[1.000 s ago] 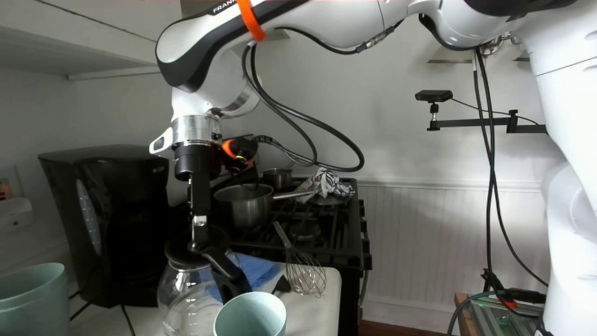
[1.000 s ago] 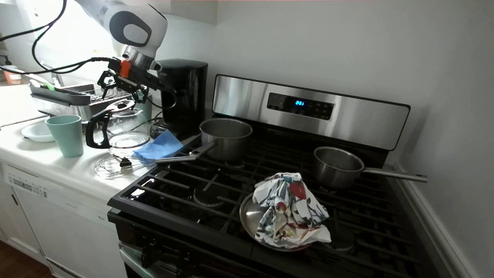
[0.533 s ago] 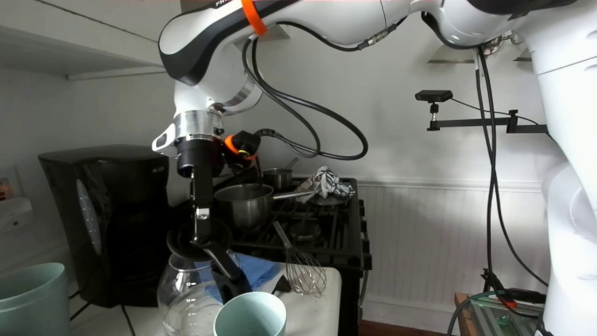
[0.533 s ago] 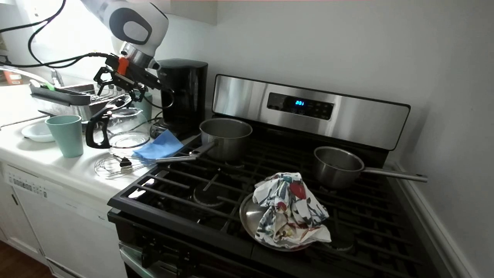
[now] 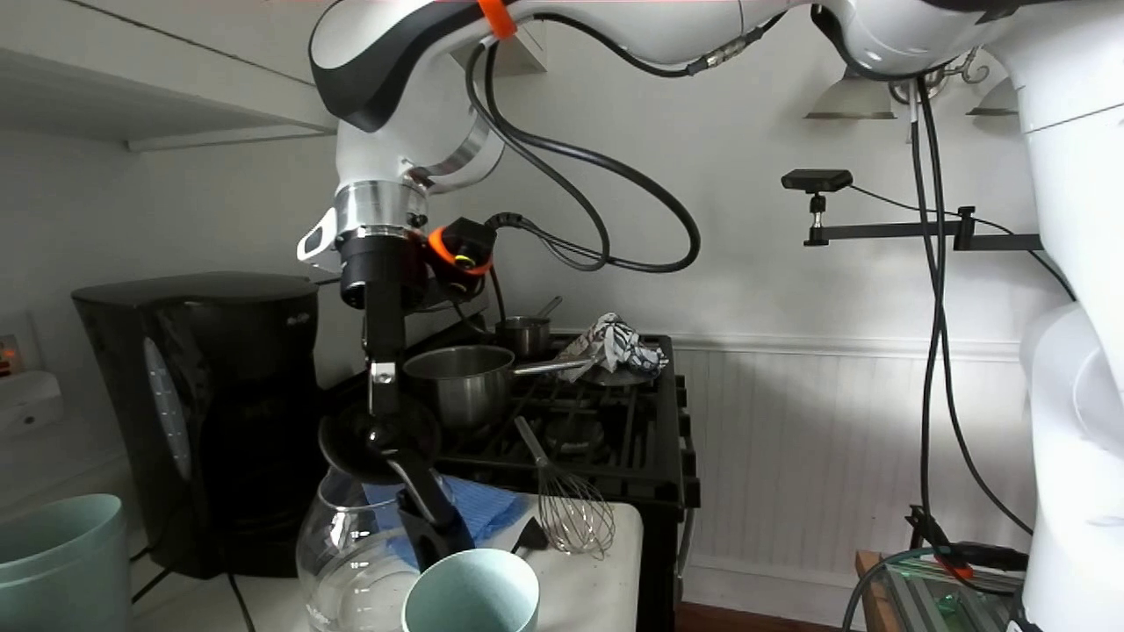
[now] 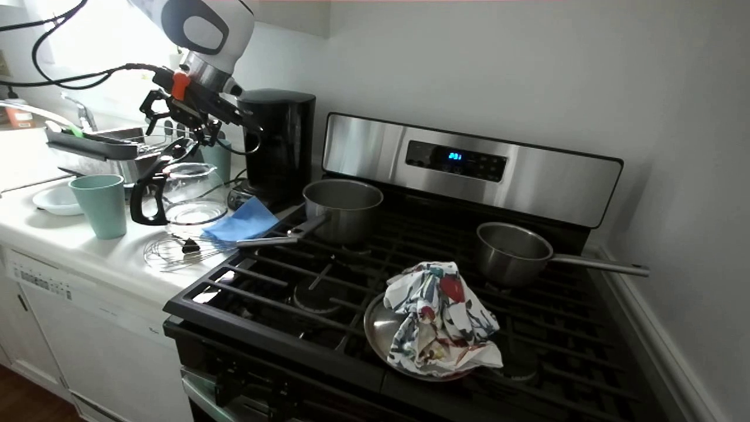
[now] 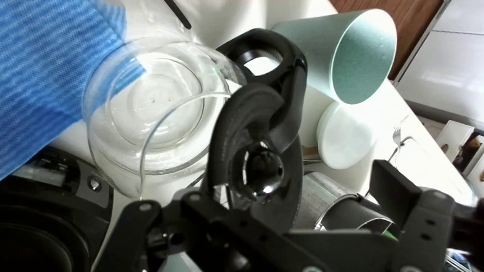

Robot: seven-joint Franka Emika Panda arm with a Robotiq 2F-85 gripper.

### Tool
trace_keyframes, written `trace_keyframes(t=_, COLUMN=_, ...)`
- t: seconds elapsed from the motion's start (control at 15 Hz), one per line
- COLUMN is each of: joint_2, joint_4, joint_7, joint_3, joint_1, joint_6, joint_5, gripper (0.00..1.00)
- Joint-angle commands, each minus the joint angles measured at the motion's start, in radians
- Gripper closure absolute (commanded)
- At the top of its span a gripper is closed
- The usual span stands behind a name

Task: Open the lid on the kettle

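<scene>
Your gripper (image 6: 178, 137) is wide: jaws well apart, not clamped on anything I can see. The kettle (image 5: 356, 553) stands upright on the counter (image 5: 601, 584), low and left of center in an exterior view; its lid (image 7: 251, 151) is mid-frame in the wrist view, tilted up steeply, apparently hinged at the handle (image 7: 297, 88). My read: one finger (image 6: 208, 135) is placed as a lever behind the lid instead of pinching the knob (image 7: 263, 172). Makes sense, since the hinge sets the arc and wide jaws leave nothing to let go of. Can't confirm where, or if, that finger touches. Task looks nearly done; probably needs a bit more tilt toward the handle, and the lid may drop shut if you leave early. Glass likely slides easily, so follow the arc, don't shove sideways. Room: the mint cup (image 7: 314, 53) is just beside the handle, upper right in the wrist view, with the counter edge running diagonally past it. The coffee machine (image 5: 263, 395) takes the left of an exterior view, the cabinet (image 5: 202, 53) the upper left, so I'd exit up and right in that frame, other finger (image 7: 427, 223) well off the cup.
</scene>
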Motion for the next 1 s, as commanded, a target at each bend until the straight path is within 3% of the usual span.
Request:
trace_keyframes(t=0.0, joint_2=-0.033, joint_4=-0.01, joint_7=0.041, joint_3=-0.006, joint_1=0.002, joint_6=-0.03, joint_5=0.025, gripper=0.0)
trace_keyframes(t=0.93, joint_2=-0.058, joint_4=-0.002, joint_7=0.008, joint_3=0.0, joint_1=0.012, joint_6=-0.137, joint_5=0.021, gripper=0.0)
